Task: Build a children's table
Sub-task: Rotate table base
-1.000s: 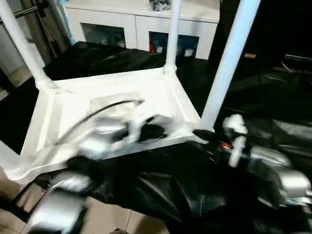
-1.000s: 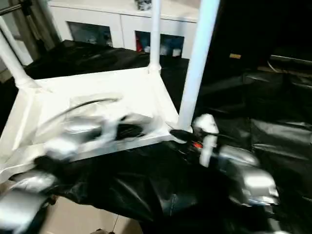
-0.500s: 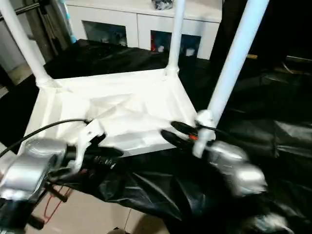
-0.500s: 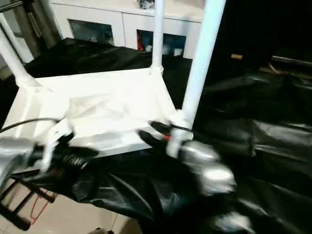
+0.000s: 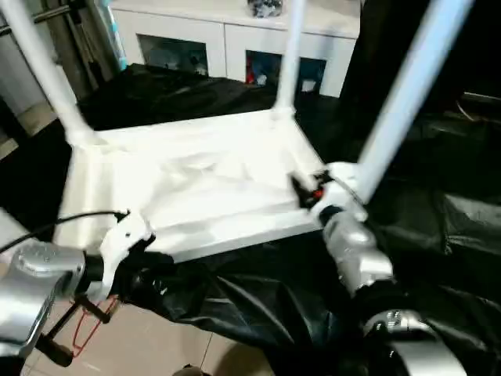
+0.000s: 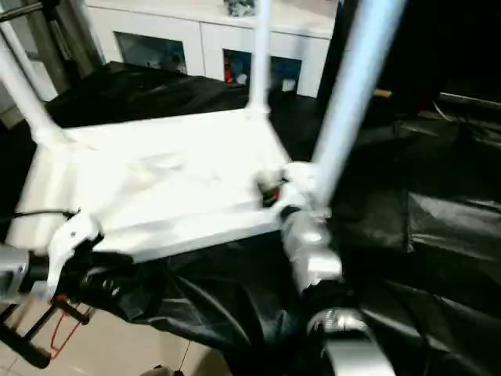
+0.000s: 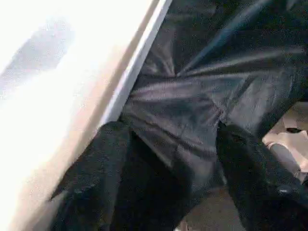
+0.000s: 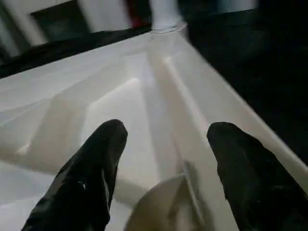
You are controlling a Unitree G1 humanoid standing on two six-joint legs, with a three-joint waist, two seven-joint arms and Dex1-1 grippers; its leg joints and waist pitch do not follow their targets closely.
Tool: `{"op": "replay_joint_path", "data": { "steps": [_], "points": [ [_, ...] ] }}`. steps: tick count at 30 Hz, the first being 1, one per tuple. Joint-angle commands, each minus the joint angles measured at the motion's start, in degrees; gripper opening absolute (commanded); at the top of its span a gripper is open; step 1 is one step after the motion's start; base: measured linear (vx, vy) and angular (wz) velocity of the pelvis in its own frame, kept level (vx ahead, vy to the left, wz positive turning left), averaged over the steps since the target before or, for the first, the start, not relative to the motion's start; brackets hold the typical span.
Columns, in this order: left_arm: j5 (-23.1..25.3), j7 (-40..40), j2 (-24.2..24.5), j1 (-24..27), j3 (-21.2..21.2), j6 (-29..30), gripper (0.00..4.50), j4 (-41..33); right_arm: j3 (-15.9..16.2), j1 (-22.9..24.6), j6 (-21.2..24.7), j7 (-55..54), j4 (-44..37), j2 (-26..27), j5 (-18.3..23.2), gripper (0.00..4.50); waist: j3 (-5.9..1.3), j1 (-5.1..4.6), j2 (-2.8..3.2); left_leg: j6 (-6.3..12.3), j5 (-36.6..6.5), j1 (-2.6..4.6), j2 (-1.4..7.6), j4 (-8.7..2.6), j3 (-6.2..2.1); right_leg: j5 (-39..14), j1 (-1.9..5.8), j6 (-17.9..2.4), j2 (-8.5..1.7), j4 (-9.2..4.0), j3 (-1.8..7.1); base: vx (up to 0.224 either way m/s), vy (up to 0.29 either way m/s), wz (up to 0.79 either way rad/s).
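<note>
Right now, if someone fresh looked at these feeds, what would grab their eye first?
The upturned white tabletop on black sheeting, with white legs standing up from its corners. Next, the right gripper, jaws open, over the tabletop's near right corner. Behind stands a white cabinet with glass doors.

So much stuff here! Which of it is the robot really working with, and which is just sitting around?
Part of the job:
- upside-down white tabletop
- white legs standing up from its corners, such as the back one and the near right one

Just lying about:
- white cabinet with glass doors
- black sheet under the tabletop
- red cord on the floor
</note>
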Motion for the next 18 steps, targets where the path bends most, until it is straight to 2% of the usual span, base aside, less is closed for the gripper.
{"op": "replay_joint_path", "data": {
  "steps": [1,3,4,6,7,8,9,11,12,13,14,16,18],
  "points": [
    [0.91,1.73,2.03,0.14,0.02,-0.63,3.51,-0.79,-3.86,-0.96,-2.34,-4.21,3.15,-2.98,0.87,3.12,-3.58,-0.73,1.64,-2.45,-14.66,1.33,0.48,-3.79,-0.44,-6.02,2.07,-10.86,-1.38,-2.9,1.67,0.0,0.0,0.0],
    [1.19,1.99,2.12,0.2,-0.08,-1.07,3.79,-0.64,-4.28,-1.16,-2.87,-4.88,3.67,-3.46,0.92,3.12,-3.52,-0.79,1.28,-2.52,-15.73,1.4,0.44,-3.68,-0.38,-7.39,2.01,-10.52,-1.31,-3.06,1.71,0.0,0.0,0.0],
    [2.38,3.11,2.03,-0.16,-0.31,-2.85,3.81,0.32,-5.08,-1.78,-3.98,-5.69,5.26,-4.4,0.75,3.12,-3.52,-0.76,1.83,-2.65,-16.13,1.35,0.37,-3.62,-0.43,-8.08,1.97,-10.4,-1.35,-3.04,1.73,0.0,0.0,0.0],
    [3.01,4.03,1.77,-0.74,-0.4,-3.92,3.86,1.17,-5.51,-2.17,-4.79,-6.28,6.34,-4.95,0.48,3.12,-3.52,-0.88,1.49,-2.73,-16.93,1.21,0.39,-3.58,-0.47,-8.86,2.01,-10.34,-1.38,-3.17,1.68,0.0,0.0,0.0],
    [4.14,6.12,0.76,-2.67,-0.38,-6.07,3.98,3.34,-6.5,-2.65,-5.59,-7.08,7.52,-6.04,0.61,3.12,-3.41,-1.0,1.76,-2.81,-17.8,1.29,0.29,-3.6,-0.47,-9.64,1.88,-10.26,-1.24,-3.33,1.61,0.0,0.0,0.0],
    [4.35,6.66,0.44,-3.22,-0.34,-6.6,4.14,3.91,-6.71,-2.74,-5.77,-7.32,7.7,-6.35,0.66,3.12,-3.42,-1.01,1.66,-2.91,-18.23,1.4,0.33,-3.52,-0.42,-9.86,1.81,-10.31,-1.25,-3.33,1.64,0.0,0.0,0.0],
    [4.62,7.46,-0.06,-4.05,-0.26,-7.38,4.22,4.74,-7.0,-2.85,-6.04,-7.71,7.95,-6.84,0.71,3.12,-3.48,-0.97,1.93,-3.02,-18.65,1.51,0.28,-3.44,-0.43,-10.12,1.8,-10.4,-1.23,-3.38,1.59,0.0,0.0,0.0],
    [5.0,9.59,-1.0,-5.91,-0.37,-9.44,4.25,6.67,-7.79,-3.33,-6.89,-9.06,9.1,-8.22,0.79,3.12,-3.53,-0.9,1.9,-2.88,-18.04,1.27,0.18,-3.33,-0.5,-9.48,2.0,-10.68,-1.28,-3.25,1.59,0.0,0.0,0.0],
    [5.05,10.05,-1.15,-6.26,-0.43,-9.88,4.41,7.05,-7.97,-3.46,-7.06,-9.38,9.41,-8.52,0.82,3.12,-3.62,-0.9,1.79,-2.69,-17.36,1.17,0.2,-3.21,-0.53,-8.52,2.12,-10.89,-1.29,-3.04,1.57,0.0,0.0,0.0],
    [5.35,11.92,-2.33,-7.7,-0.54,-12.27,4.41,8.58,-8.85,-3.88,-7.82,-10.88,10.51,-10.07,0.69,3.12,-3.7,-0.82,2.4,-2.57,-16.56,1.08,0.15,-3.13,-0.62,-7.75,2.22,-10.91,-1.35,-2.87,1.5,0.0,0.0,0.0],
    [5.35,11.92,-2.33,-7.7,-0.54,-12.27,4.41,8.58,-8.85,-3.88,-7.82,-10.88,10.51,-10.07,0.69,3.12,-3.65,-0.97,2.2,-2.51,-16.75,1.22,0.17,-3.09,-0.47,-7.6,2.0,-11.06,-1.18,-3.08,1.46,0.0,0.0,0.0],
    [6.27,14.24,-4.05,-9.37,-0.94,-15.86,4.41,10.68,-10.09,-4.59,-8.93,-12.5,12.39,-11.99,0.64,3.12,-3.86,-0.87,2.0,-1.92,-15.27,0.91,-0.01,-2.76,-0.44,-5.44,2.35,-11.84,-1.09,-2.74,1.41,0.0,0.0,0.0],
    [6.83,15.14,-4.96,-10.07,-1.39,-17.56,4.41,11.68,-10.43,-4.8,-9.12,-13.33,13.09,-12.9,0.44,3.12,-3.9,-0.79,2.1,-1.41,-14.46,0.89,-0.01,-2.56,-0.36,-4.54,2.35,-12.06,-1.15,-2.64,1.46,0.0,0.0,0.0]
  ]
}}
